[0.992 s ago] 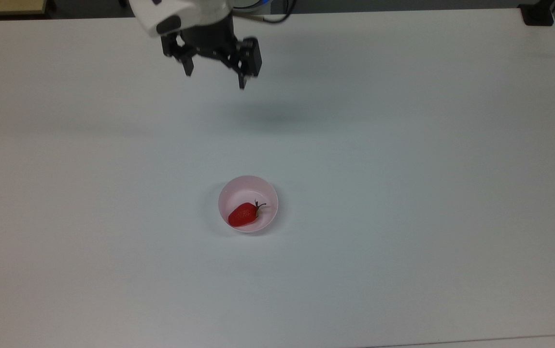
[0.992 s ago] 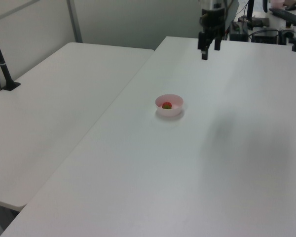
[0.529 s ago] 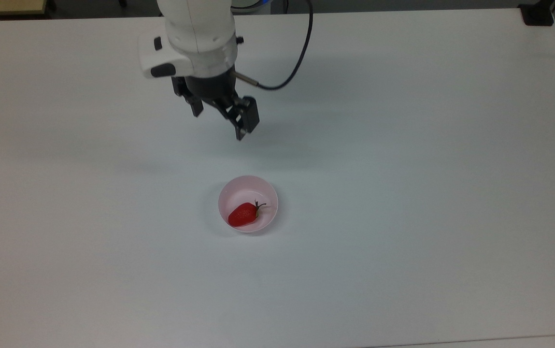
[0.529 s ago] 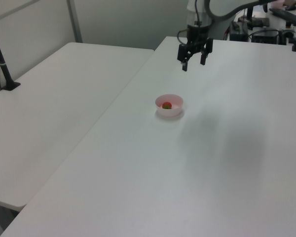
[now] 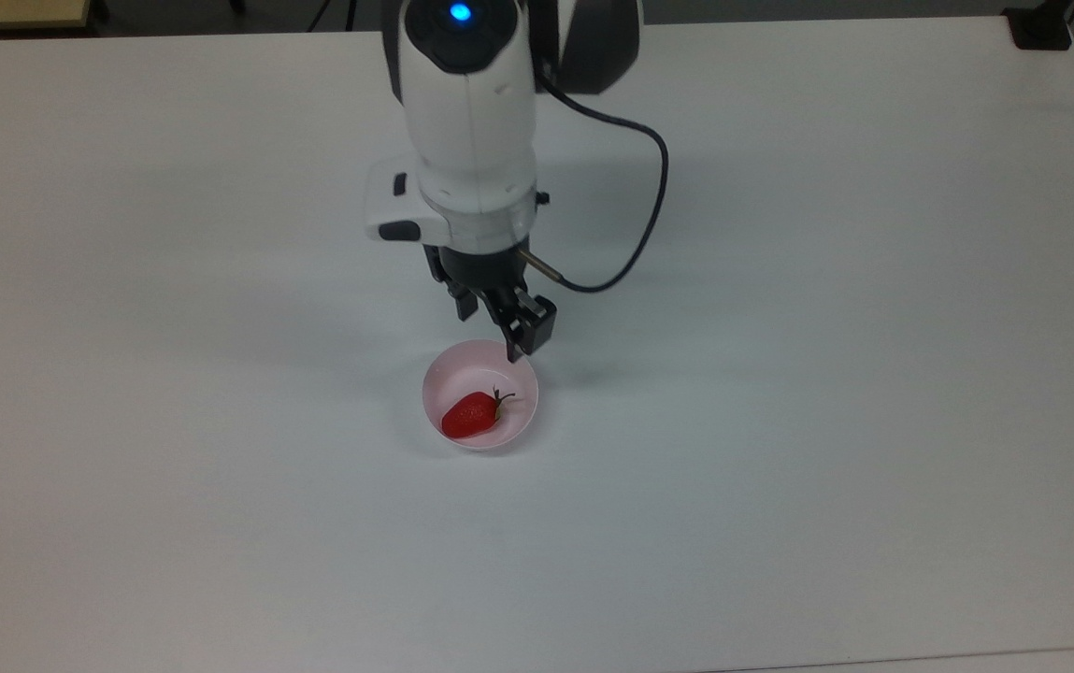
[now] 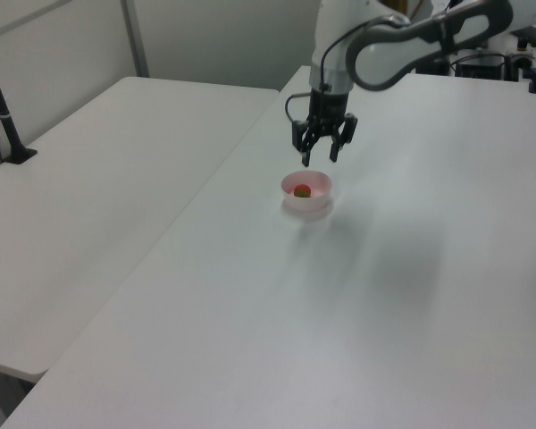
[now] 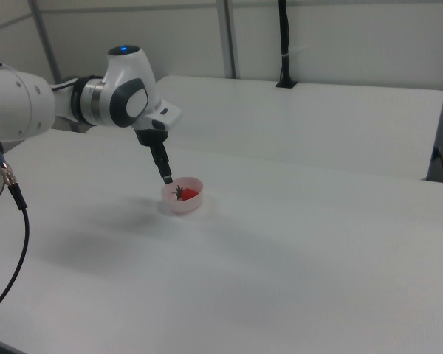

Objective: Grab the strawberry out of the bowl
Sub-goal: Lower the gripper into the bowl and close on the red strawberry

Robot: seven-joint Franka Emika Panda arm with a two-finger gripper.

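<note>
The gripper [image 6: 318,159] hangs open and empty above the bowl [image 6: 307,200] (strawberry [image 5: 470,414] inside, untouched).

Smooth plastic bowl [image 5: 480,374]; matt white table [image 5: 826,374].

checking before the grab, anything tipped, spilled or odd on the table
Nothing stands out. The bowl sits upright on the table, the strawberry lies whole inside it, and the open gripper hangs just above the bowl's rim.
</note>
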